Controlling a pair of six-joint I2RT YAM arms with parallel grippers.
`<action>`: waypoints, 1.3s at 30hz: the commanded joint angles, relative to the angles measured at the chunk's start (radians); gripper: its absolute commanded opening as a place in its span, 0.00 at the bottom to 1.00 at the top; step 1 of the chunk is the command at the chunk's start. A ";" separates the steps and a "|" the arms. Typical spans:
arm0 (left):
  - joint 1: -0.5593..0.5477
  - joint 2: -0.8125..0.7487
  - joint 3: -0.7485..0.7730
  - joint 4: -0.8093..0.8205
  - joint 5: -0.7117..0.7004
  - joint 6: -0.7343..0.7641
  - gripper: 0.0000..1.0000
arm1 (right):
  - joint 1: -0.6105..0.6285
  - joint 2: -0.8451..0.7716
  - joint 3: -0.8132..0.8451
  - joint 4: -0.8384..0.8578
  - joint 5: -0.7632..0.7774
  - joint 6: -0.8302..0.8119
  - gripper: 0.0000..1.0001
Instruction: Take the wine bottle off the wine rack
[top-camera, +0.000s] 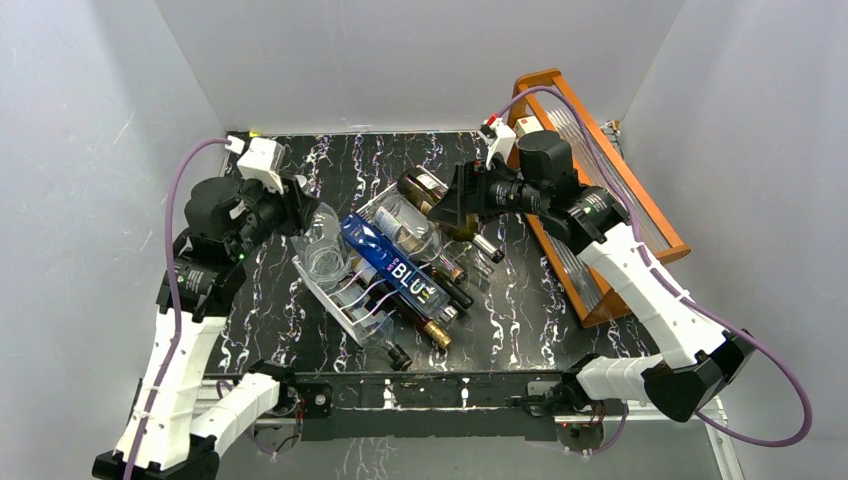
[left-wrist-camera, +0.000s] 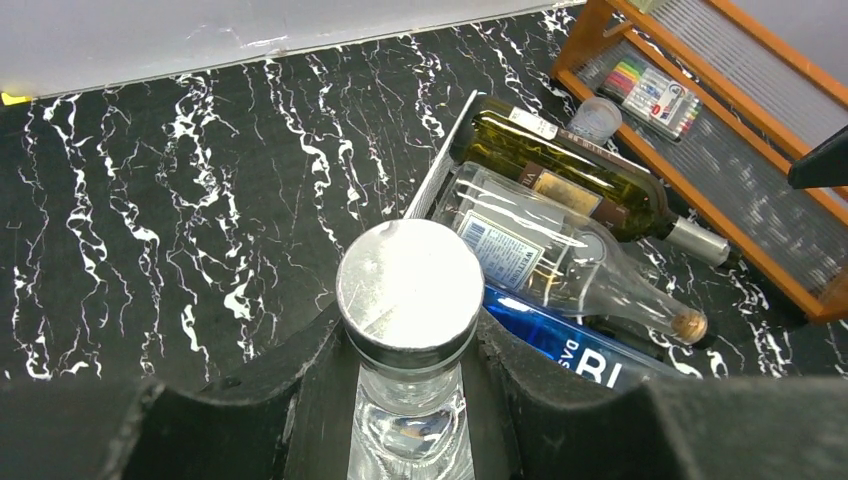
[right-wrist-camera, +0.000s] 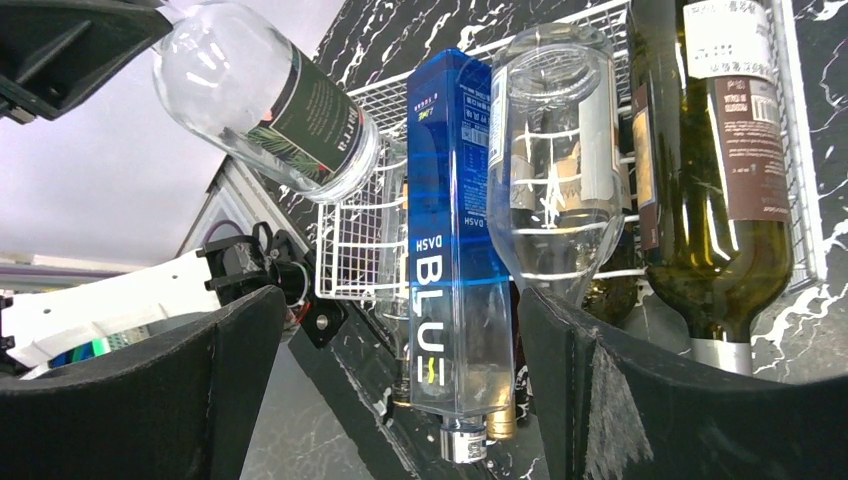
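Note:
My left gripper (left-wrist-camera: 410, 400) is shut on the neck of a clear wine bottle (left-wrist-camera: 408, 285) with a flat silver cap. In the right wrist view that bottle (right-wrist-camera: 270, 100), dark-labelled, hangs tilted above the left end of the white wire wine rack (right-wrist-camera: 350, 240). On the rack (top-camera: 325, 290) lie a blue bottle (top-camera: 395, 265), a clear labelled bottle (top-camera: 405, 225) and an olive-green bottle (top-camera: 430, 195), with darker bottles underneath. My right gripper (top-camera: 455, 195) hovers open over the rack's far end, with the blue bottle (right-wrist-camera: 455, 250) seen between its fingers but apart from them.
An orange wooden frame (top-camera: 610, 200) with ribbed clear panels stands along the right side of the black marbled table (top-camera: 520, 300); a pack of markers (left-wrist-camera: 655, 90) lies in it. White walls close in the back and both sides.

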 joint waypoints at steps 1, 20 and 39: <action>0.001 0.018 0.159 0.068 -0.017 -0.065 0.00 | -0.010 -0.006 0.068 0.001 -0.011 -0.057 0.98; 0.001 0.322 0.493 0.038 -0.224 0.038 0.00 | -0.022 -0.061 0.058 -0.065 0.053 -0.128 0.98; 0.252 0.605 0.336 0.588 -0.063 0.019 0.00 | -0.033 -0.013 0.110 -0.057 0.159 -0.174 0.98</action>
